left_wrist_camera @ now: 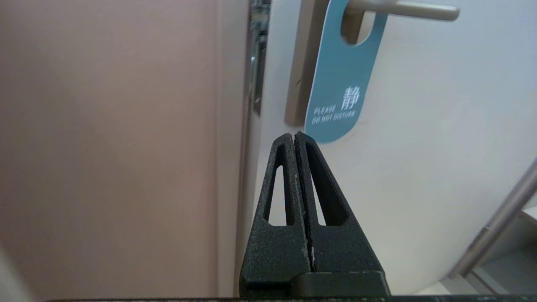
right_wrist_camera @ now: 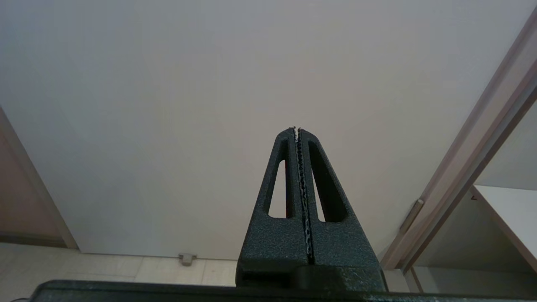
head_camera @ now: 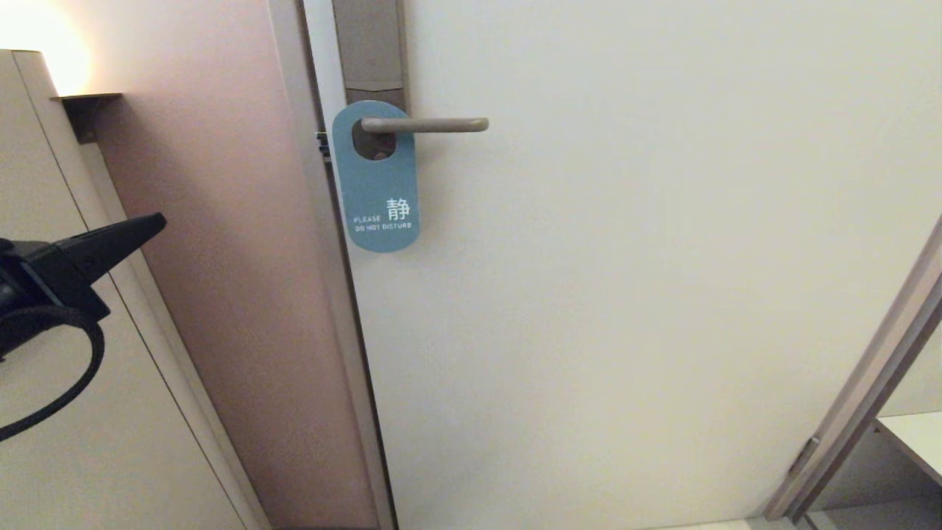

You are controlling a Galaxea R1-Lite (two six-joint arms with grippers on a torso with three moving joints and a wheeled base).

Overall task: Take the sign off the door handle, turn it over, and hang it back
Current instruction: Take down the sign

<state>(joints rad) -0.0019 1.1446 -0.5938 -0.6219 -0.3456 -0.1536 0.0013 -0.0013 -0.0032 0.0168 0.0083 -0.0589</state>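
The sign (head_camera: 377, 184) hangs by its oval hole on the door handle (head_camera: 434, 124), teal-blue side out, reading "PLEASE DO NOT DISTURB". It also shows in the left wrist view (left_wrist_camera: 342, 79), under the handle (left_wrist_camera: 411, 9). The handle sits on a tall grey-brown lock plate (head_camera: 369, 51). My left gripper (head_camera: 158, 221) is shut and empty, at mid-height at the left, well short of the sign; in its own view the gripper (left_wrist_camera: 293, 135) points just below the sign's lower edge. My right gripper (right_wrist_camera: 296, 129) is shut and empty, facing the bare door; it is out of the head view.
The white door (head_camera: 625, 294) fills the middle and right. A pinkish wall (head_camera: 221, 258) and the door frame (head_camera: 324, 243) stand left of the handle. A second frame edge (head_camera: 868, 390) and a white shelf (head_camera: 916, 438) are at the lower right. A small floor stop (right_wrist_camera: 187, 258) shows.
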